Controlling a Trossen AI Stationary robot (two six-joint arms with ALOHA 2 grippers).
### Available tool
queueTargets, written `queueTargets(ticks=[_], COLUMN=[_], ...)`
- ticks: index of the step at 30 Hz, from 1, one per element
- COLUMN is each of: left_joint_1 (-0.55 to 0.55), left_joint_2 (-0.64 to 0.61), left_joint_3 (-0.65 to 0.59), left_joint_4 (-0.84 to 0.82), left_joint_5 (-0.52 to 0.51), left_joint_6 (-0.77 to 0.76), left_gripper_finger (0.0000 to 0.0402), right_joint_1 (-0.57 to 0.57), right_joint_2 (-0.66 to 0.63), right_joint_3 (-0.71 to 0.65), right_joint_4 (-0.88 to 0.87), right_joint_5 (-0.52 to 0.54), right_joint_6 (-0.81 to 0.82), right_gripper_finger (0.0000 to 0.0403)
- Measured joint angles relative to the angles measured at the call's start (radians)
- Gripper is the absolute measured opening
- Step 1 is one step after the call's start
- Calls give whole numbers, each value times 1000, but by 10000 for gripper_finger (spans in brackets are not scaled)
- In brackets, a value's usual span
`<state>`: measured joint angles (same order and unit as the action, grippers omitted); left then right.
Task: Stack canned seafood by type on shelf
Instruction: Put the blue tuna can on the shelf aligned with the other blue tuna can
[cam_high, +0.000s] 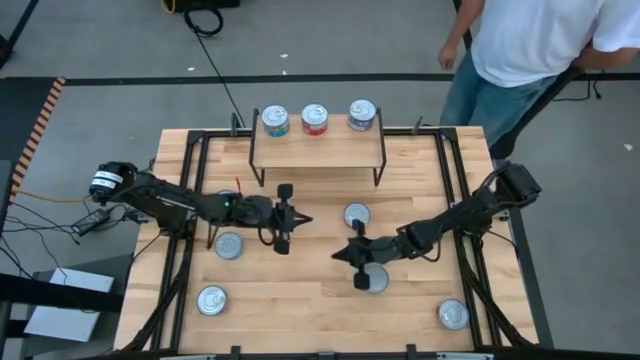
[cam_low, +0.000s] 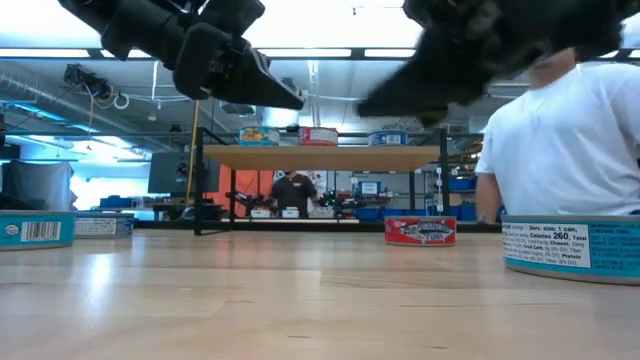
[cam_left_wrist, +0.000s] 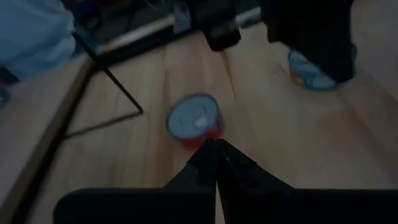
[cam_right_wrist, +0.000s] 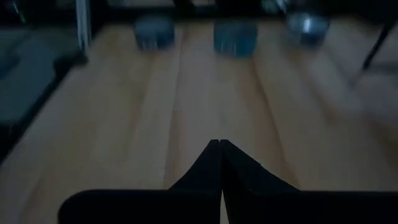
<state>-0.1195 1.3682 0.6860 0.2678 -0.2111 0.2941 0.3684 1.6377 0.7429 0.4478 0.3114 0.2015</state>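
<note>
Light wooden tabletop (cam_high: 300, 300) sits on grey floor, a person in a white shirt (cam_high: 540, 35) standing at its far right corner. Left to right, loose cans (cam_high: 211, 300) lie near the left gripper (cam_high: 303, 219), whose fingers are pressed together on nothing. At the far edge, the shelf (cam_high: 318, 150) carries three cans (cam_high: 314, 119). The right gripper (cam_high: 338, 256), likewise closed and empty, hovers between a red-labelled can (cam_high: 357, 215) and another (cam_high: 374, 279); a further can (cam_high: 453, 315) lies near the right corner.

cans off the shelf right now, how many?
6: one mid-table in front of the shelf, two under the left arm, one near-left, one partly under the right arm, one near-right. More could be hidden under the arms.
</note>
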Motion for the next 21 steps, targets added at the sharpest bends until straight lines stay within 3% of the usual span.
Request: queueTargets(ticks=[4,11,21], left_joint_1=[-15,-87,-161], left_joint_2=[0,0,-1], left_joint_3=[49,107,116], left_joint_4=[-167,-477,-915], left_joint_5=[0,-119,-254], left_joint_6=[-49,-198,-590], left_gripper_finger=[7,7,7], right_joint_1=[-13,-8,81], right_joint_2=[63,49,-61], right_joint_3=[0,0,0], right_joint_4=[109,39,-120], right_joint_5=[-67,-69,5], right_joint_6=[-46,-22,-10], right_gripper_finger=[8,7,7])
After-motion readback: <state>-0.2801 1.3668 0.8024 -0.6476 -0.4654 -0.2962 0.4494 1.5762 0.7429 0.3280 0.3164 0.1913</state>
